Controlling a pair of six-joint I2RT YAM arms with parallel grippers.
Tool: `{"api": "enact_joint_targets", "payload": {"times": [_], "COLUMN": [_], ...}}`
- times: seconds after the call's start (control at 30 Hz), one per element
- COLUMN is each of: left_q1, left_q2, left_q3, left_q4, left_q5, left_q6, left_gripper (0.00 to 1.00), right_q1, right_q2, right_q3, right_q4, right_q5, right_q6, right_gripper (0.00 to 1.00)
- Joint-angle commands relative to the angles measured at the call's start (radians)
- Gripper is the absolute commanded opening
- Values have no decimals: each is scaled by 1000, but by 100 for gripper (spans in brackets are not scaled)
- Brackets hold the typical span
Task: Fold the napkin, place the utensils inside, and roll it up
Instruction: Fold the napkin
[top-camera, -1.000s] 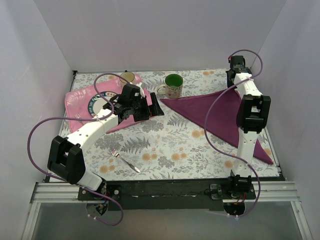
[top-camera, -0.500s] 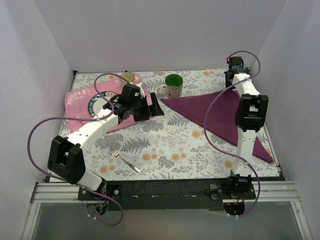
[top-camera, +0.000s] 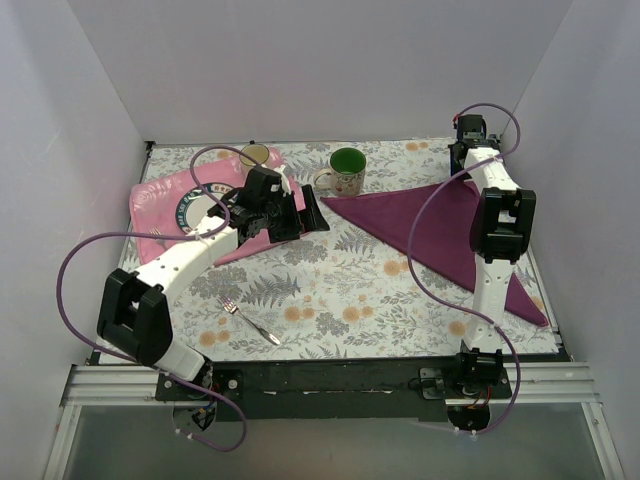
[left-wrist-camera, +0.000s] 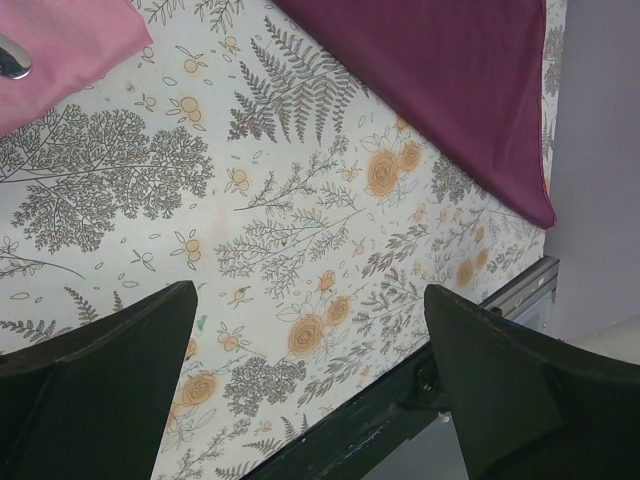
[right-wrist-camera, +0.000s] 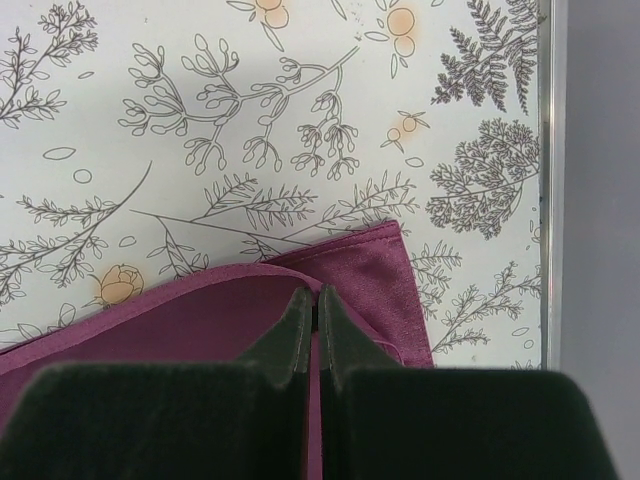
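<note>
Starting at the far left, I see the pink mat (top-camera: 152, 205) with a patterned plate (top-camera: 192, 210) on it. In the left wrist view a silver piece (left-wrist-camera: 9, 57) shows at the mat's edge, too cropped for me to name. Nearer me, the fork (top-camera: 251, 322) lies alone on the floral tablecloth (top-camera: 340, 290), its tines toward the far left, well apart from the napkin. The left gripper (top-camera: 306, 212) hangs by the mat's right edge with its jaws spread wide and nothing between them — its own camera shows only bare cloth below. Behind it stand a small tan cup (top-camera: 254, 155) and a mug with a green inside (top-camera: 346, 171). The napkin (top-camera: 432, 226) covers the right half of the table, folded into a flat triangle with one point just near of the mug and another at the near right edge. At its far right corner is the right gripper (right-wrist-camera: 312, 303), jaws pressed together over the cloth — whether any fabric is pinched I can't tell.
</note>
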Motion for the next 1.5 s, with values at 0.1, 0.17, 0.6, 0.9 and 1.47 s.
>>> {"api": "enact_joint_targets", "payload": {"times": [0.1,0.17,0.6,0.9,1.47], "left_q1": [7,7,-151,-181,-184], "left_q2": [28,57,375,512,601], "left_q3": [52,81,249,352,430], "left_q4": [14,29,348,420,387], "left_q5": [3,0,-92,-40,33], "left_q6": [17,17,-58,-76,-59], "left_gripper": [98,98,67,67,69], "right_q1": [-3,-3,-4,-183,-391], "right_q2": [-11,-26,-776,-964,-1102], "right_q3": [101,176,-887,-1115,-1392], "right_q4": [-107,-193,-75,15,18], "right_q5": [34,98,144,135,277], "right_q6": [56,133,539,587,732], "right_gripper": [59,76,70,41,34]}}
